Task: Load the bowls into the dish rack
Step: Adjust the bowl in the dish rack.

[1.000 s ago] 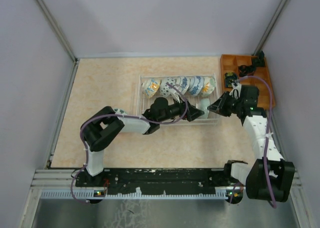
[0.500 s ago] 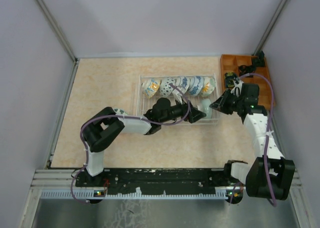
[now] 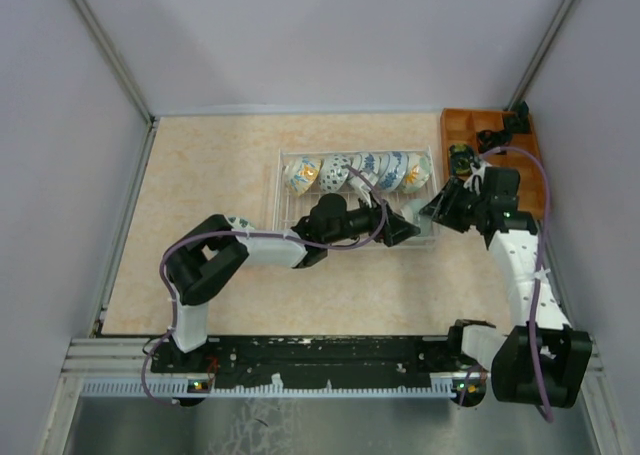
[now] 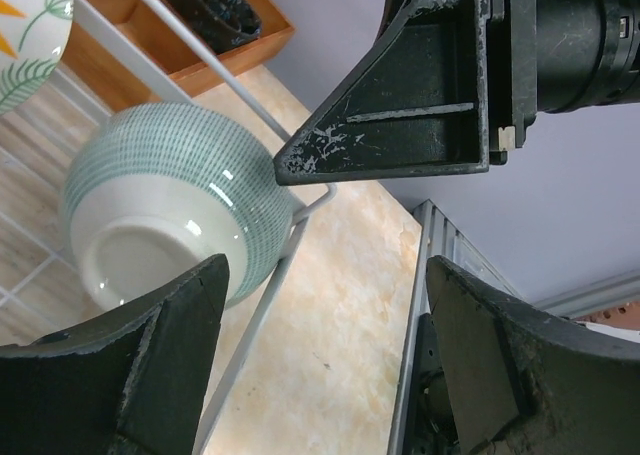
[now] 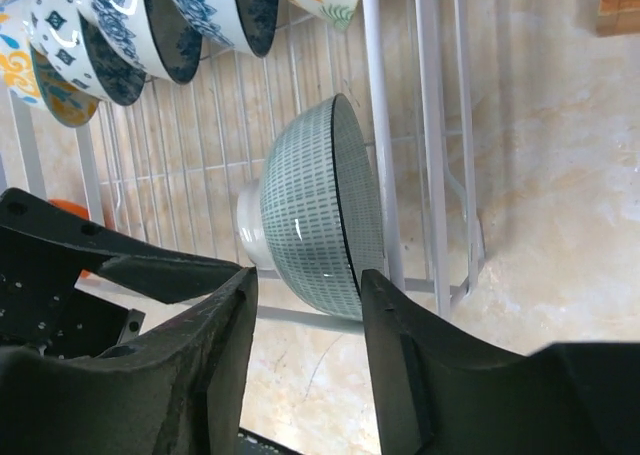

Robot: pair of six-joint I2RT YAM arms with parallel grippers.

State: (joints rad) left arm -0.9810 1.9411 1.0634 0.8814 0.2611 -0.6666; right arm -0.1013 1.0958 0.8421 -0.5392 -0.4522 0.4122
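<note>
The dish rack (image 3: 281, 191) holds a row of patterned bowls (image 3: 345, 170) on edge along its back. A green-patterned bowl (image 5: 320, 205) stands on its rim at the rack's right end, leaning against the side wire (image 5: 385, 125). My right gripper (image 5: 305, 295) is open, with the bowl's lower edge between the fingertips and a gap on the left finger's side. In the top view it (image 3: 431, 211) hangs at the rack's right wall. My left gripper (image 4: 320, 315) is open and empty, just beside the same bowl (image 4: 170, 205), at the rack's front right corner (image 3: 404, 231).
An orange wooden tray (image 3: 462, 130) with black items (image 3: 505, 127) sits right behind the right arm. The tray's corner (image 4: 200, 45) also shows past the rack wire. The table runs on left of the rack to a grey wall.
My right gripper has opened and let go of the green-patterned bowl, which now stands in the rack. The left gripper has edged slightly right, staying open.
</note>
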